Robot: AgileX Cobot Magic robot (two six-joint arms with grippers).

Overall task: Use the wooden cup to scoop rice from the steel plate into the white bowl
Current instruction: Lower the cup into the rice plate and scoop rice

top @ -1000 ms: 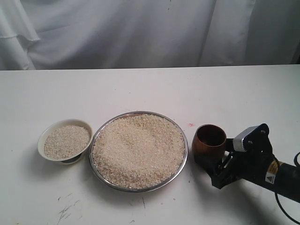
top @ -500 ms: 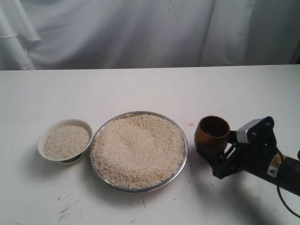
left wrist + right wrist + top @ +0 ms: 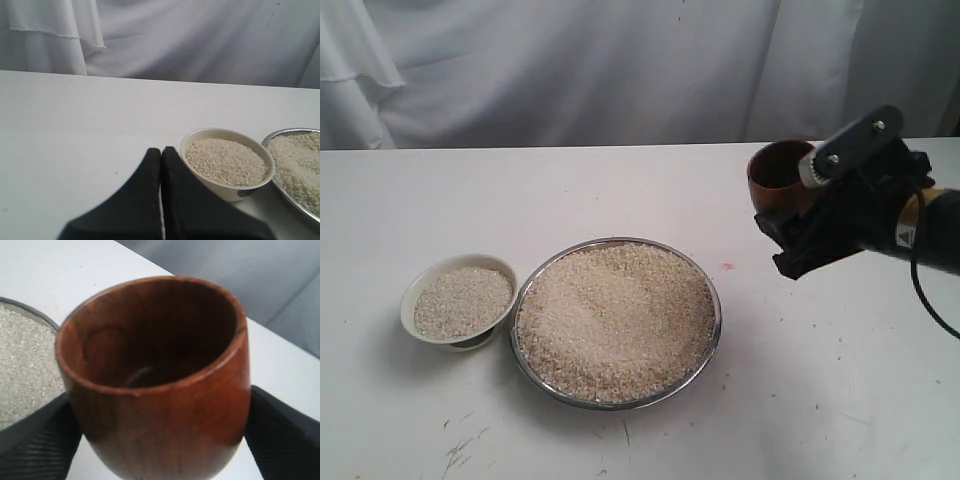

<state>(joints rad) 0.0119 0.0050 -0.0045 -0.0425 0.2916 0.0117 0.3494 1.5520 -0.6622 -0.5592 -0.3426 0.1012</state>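
Observation:
The steel plate [image 3: 532, 372] lies at the table's middle, heaped with rice [image 3: 616, 320]. To its left stands the white bowl [image 3: 430, 276], holding rice of its own. At the right, lifted off the table, my right gripper [image 3: 790, 205] is shut on the empty wooden cup [image 3: 778, 176]. In the right wrist view the wooden cup [image 3: 165, 405] fills the frame between the two black fingers [image 3: 37, 435], with the plate's rim [image 3: 35, 314] behind. My left gripper [image 3: 161, 152] is shut on nothing, held well above the table, short of the white bowl [image 3: 225, 190]; it is out of the exterior view.
A white cloth backdrop [image 3: 620, 70] hangs behind the white table [image 3: 620, 190]. A small pink mark [image 3: 727, 267] lies right of the plate. A black cable [image 3: 925, 300] trails from the right arm.
My right gripper has lifted the wooden cup off the table, up and toward the back right. The plate, bowl and rice have not moved.

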